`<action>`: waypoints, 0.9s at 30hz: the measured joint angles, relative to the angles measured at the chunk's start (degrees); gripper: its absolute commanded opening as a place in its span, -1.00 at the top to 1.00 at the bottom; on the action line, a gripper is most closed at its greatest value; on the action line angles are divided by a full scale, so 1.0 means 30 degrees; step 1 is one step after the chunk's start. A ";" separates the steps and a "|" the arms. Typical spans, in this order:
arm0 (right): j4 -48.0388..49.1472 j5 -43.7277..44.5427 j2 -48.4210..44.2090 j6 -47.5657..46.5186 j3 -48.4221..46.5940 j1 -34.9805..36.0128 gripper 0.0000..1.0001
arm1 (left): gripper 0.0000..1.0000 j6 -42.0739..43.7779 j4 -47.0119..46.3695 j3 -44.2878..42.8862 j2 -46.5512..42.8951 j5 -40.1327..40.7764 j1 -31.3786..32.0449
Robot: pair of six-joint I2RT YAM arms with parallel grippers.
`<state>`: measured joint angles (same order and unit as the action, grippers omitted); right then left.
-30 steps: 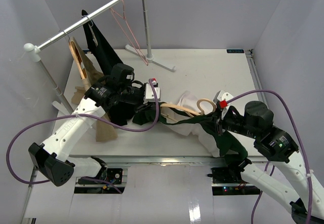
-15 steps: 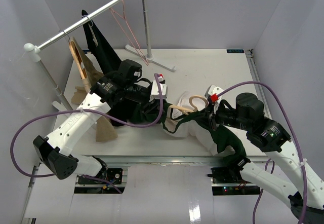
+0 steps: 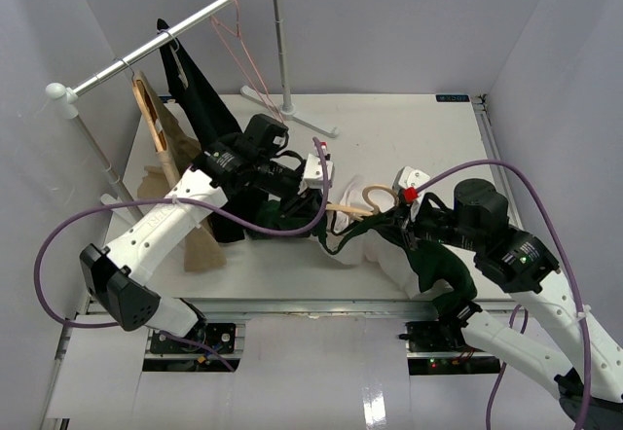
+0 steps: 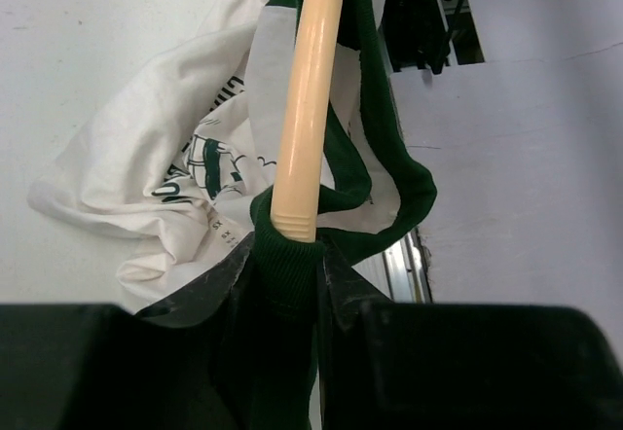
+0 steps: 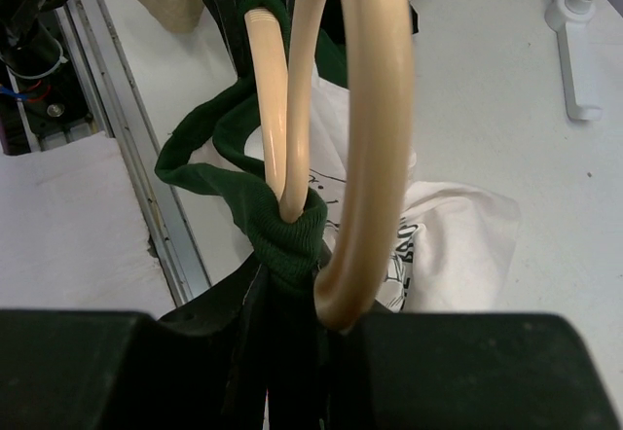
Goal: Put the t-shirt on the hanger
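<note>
The t-shirt (image 3: 426,267), dark green with a cream-white printed panel (image 4: 156,167), hangs bunched between my two grippers above the table's front. The light wooden hanger (image 3: 376,197) lies in it. In the left wrist view one hanger arm (image 4: 307,99) runs down into the green ribbed collar (image 4: 287,245). My left gripper (image 3: 313,185) (image 4: 287,269) is shut on that collar. In the right wrist view one hanger arm and the curved hook pass through the green collar (image 5: 287,231). My right gripper (image 3: 401,218) (image 5: 292,279) is shut on it. The hanger's hook shows by my right gripper.
A clothes rail (image 3: 165,36) stands at the back left on a white base (image 3: 292,109). A black garment (image 3: 200,94), a tan garment (image 3: 170,148) and a pink wire hanger (image 3: 238,41) hang from it. The table's metal front rail (image 5: 117,128) lies below the shirt.
My left gripper has moved right and a little toward the front with the collar. My right gripper has shifted left. The shirt and hanger are bunched tighter between them.
</note>
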<state>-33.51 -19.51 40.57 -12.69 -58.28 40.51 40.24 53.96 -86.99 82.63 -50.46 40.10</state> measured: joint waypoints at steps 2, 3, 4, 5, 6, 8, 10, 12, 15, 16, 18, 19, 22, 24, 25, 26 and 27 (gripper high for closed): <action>0.0006 0.0070 -0.0015 -0.0098 0.0000 -0.0061 0.84 | 1.00 0.0016 0.0753 -0.0970 0.0760 -0.0157 -0.0004; 0.0011 0.0107 0.0017 -0.0143 0.0000 -0.0130 0.84 | 1.00 0.0017 0.1084 -0.1419 0.1087 -0.0178 -0.0007; 0.0025 0.0171 0.0058 -0.0193 0.0000 -0.0185 0.84 | 1.00 0.0013 0.1407 -0.1824 0.1379 -0.0192 -0.0007; 0.0043 0.0226 0.0077 -0.0255 0.0000 -0.0228 0.85 | 0.93 -0.0019 0.1647 -0.2123 0.1591 -0.0179 -0.0007; 0.0096 0.0267 0.0094 -0.0314 0.0005 -0.0246 0.85 | 0.82 -0.0097 0.1822 -0.2313 0.1693 -0.0113 -0.0007; 0.0276 0.0308 0.0125 -0.0408 0.0059 -0.0255 0.85 | 0.44 -0.0335 0.2016 -0.2534 0.1751 0.0094 -0.0011; 0.0583 0.0315 0.0132 -0.0443 0.0221 -0.0261 0.85 | 0.34 -0.0661 0.2024 -0.2637 0.1727 0.0367 -0.0015; 0.0803 0.0314 0.0173 -0.0460 0.0338 -0.0262 0.85 | 0.22 -0.0974 0.2065 -0.2716 0.1725 0.0653 -0.0022; 0.1140 0.0144 0.0423 -0.0471 0.0357 -0.0227 0.85 | 0.17 -0.1585 0.1892 -0.2833 0.1733 0.0935 -0.0020; 0.1311 0.0085 0.0553 -0.0467 0.0357 -0.0215 0.85 | 0.16 -0.1799 0.1779 -0.2875 0.1733 0.0968 -0.0016; 0.1697 -0.0053 0.0842 -0.0448 0.0357 -0.0203 0.85 | 0.18 -0.2181 0.1489 -0.2907 0.1733 0.0981 0.0001; 0.1903 -0.0110 0.1021 -0.0433 0.0357 -0.0192 0.85 | 0.22 -0.2345 0.1363 -0.2915 0.1733 0.0985 0.0012; 0.2291 -0.0239 0.1407 -0.0411 0.0372 -0.0139 0.85 | 0.99 -0.2421 0.1370 -0.2916 0.1759 0.0821 0.0044; 0.2388 -0.0354 0.1479 -0.0408 0.0429 -0.0217 0.85 | 1.00 -0.1756 0.1741 -0.2931 0.1762 0.0391 0.0158; 0.2381 -0.0418 0.1438 -0.0387 0.0500 -0.0261 0.84 | 1.00 -0.1513 0.1942 -0.2938 0.1755 0.0388 0.0202; 0.2409 -0.0448 0.1352 -0.0351 0.0608 -0.0227 0.79 | 1.00 -0.1405 0.2027 -0.2938 0.1755 0.0402 0.0218; 0.2485 -0.0416 0.1305 -0.0328 0.0682 -0.0216 0.74 | 1.00 -0.1409 0.2008 -0.2931 0.1755 0.0472 0.0223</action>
<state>-26.06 -20.76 44.49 -13.67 -56.24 39.86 36.01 59.99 -95.79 87.90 -49.05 40.77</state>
